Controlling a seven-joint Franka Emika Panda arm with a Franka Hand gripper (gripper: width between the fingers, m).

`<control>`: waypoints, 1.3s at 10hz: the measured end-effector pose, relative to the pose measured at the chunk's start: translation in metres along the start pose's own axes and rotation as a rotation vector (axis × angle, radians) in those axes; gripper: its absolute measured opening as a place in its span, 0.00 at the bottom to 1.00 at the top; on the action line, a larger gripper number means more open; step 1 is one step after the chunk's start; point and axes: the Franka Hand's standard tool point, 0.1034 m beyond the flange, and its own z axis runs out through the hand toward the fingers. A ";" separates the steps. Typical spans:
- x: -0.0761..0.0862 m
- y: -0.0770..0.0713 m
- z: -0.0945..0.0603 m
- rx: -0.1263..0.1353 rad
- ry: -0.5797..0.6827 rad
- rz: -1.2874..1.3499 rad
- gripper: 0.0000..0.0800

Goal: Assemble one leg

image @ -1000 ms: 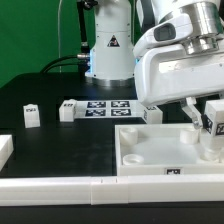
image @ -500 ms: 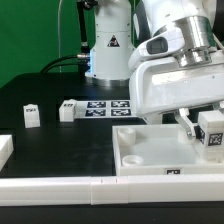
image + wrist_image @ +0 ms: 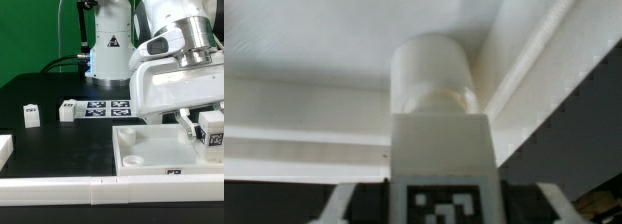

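Note:
My gripper point(image 3: 208, 128) is shut on a leg point(image 3: 212, 134), a small white block whose black-and-white tag faces the exterior camera. It stands in the corner of the large white tray point(image 3: 140, 158) on the exterior view's right. In the wrist view the leg point(image 3: 441, 120) stands out from between the fingers point(image 3: 345, 205), its round peg end toward the tray's inner wall point(image 3: 313, 95). Two more legs point(image 3: 31, 115) point(image 3: 68, 110) stand on the black table at the exterior view's left.
The marker board point(image 3: 108, 106) lies behind the tray, next to the second leg. Long white bars point(image 3: 60, 186) run along the front edge. A white piece point(image 3: 5, 149) sits at the far left. The robot base point(image 3: 108, 45) rises behind.
Since a second ago the wrist has moved down a little, and the held leg still shows its tag to the exterior camera. Nothing has moved in the last half second.

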 end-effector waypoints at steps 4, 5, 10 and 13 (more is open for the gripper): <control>0.000 0.000 0.000 0.000 -0.001 0.000 0.79; 0.000 0.000 0.000 0.000 -0.001 0.000 0.81; -0.002 -0.002 0.001 0.015 -0.059 -0.003 0.81; 0.008 -0.008 -0.010 0.043 -0.250 0.026 0.81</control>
